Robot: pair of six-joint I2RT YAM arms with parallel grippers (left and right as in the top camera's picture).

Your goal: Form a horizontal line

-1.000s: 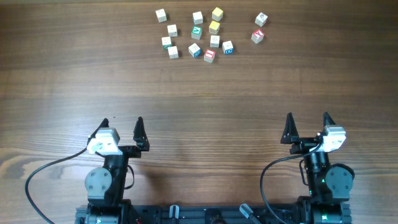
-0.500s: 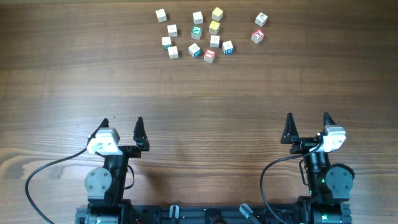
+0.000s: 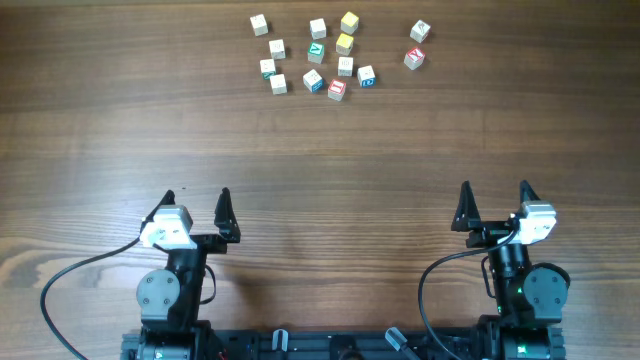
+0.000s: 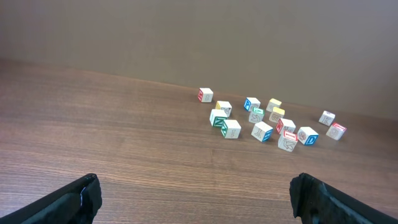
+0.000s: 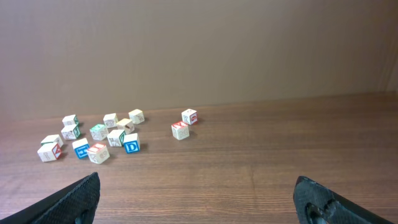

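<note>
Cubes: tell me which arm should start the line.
Left, probably. Most cubes sit nearer the left gripper than the right gripper; only two lie toward the right. Both grippers are open and empty.

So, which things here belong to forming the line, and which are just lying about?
Job: scattered cubes, no line formed yet; left tool, open; right tool, open. Which cubes will be used, I cannot tell.
Lying about: the wooden table beneath them.
</note>
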